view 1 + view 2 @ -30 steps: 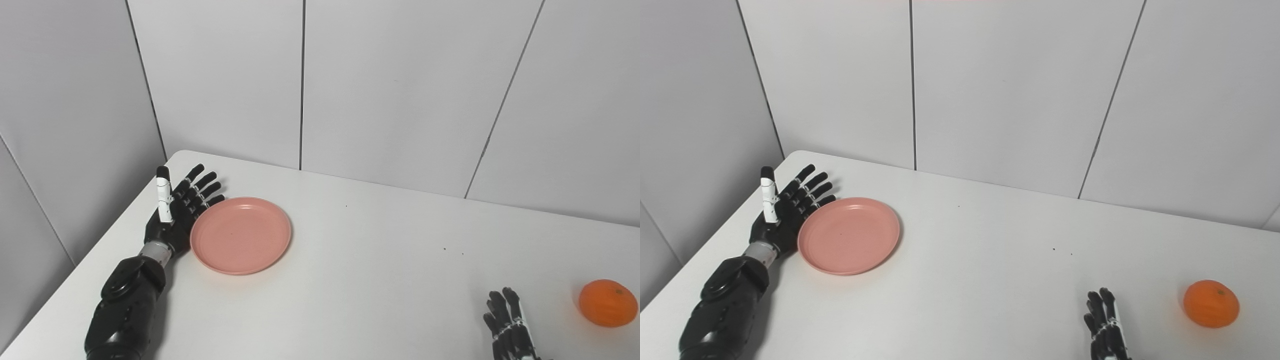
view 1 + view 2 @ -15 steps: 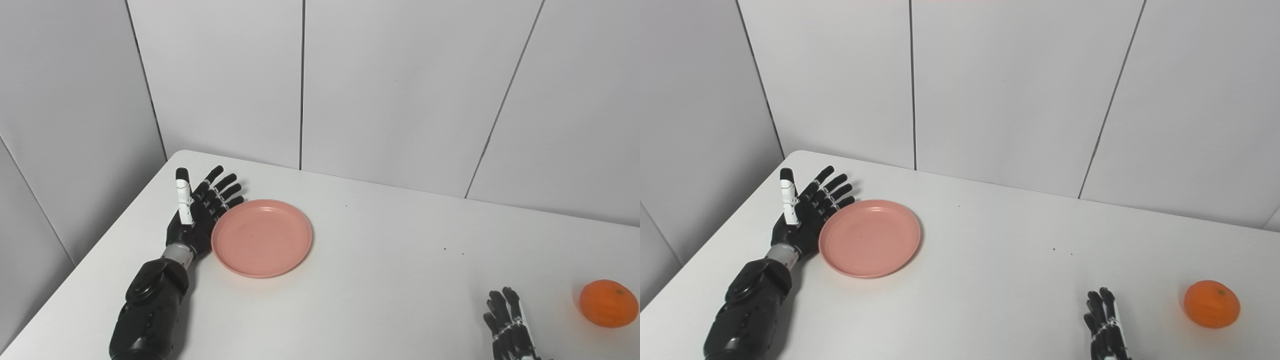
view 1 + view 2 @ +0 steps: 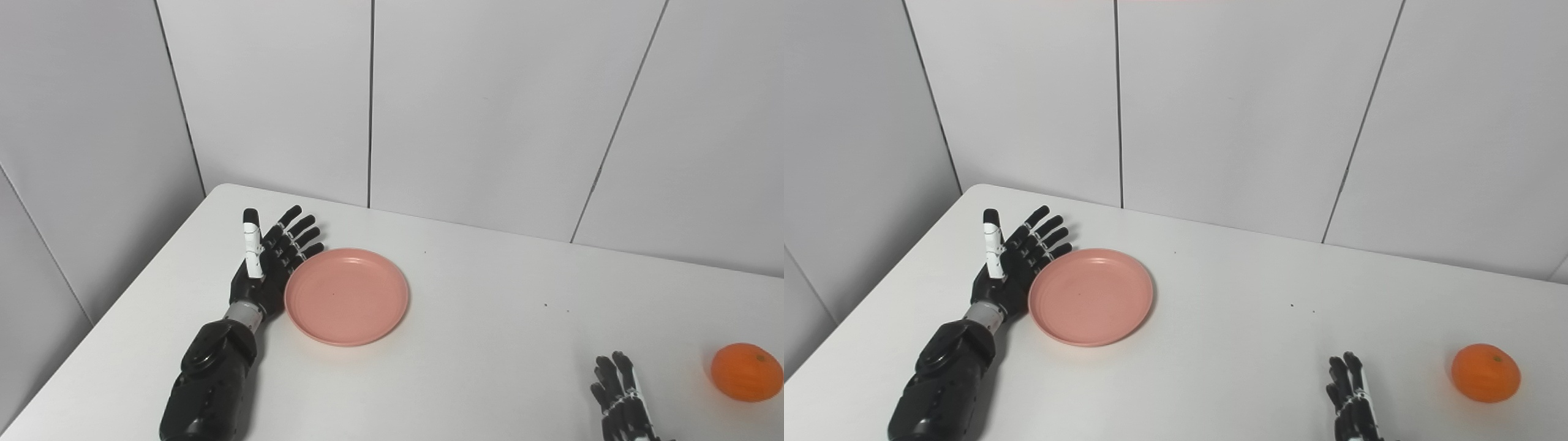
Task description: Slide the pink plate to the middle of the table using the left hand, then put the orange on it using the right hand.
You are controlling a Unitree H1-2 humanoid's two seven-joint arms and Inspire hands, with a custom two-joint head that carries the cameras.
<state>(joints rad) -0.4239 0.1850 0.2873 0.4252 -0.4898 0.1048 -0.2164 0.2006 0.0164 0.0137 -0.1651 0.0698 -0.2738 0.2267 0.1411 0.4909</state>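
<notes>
1. Pink plate (image 3: 346,296) sits on the white table (image 3: 478,367), left of the middle — by my judgement the slide is under way, not finished.
2. Left hand (image 3: 268,263) stands edge-on against the plate's left rim, fingers straight and spread, thumb up; it pushes and grasps nothing.
3. Right hand (image 3: 1350,401) shows only at the bottom edge, fingers extended and apart, holding nothing.
4. Orange (image 3: 1485,372) rests on the table far right, well apart from the plate — placing it is left to do.
</notes>
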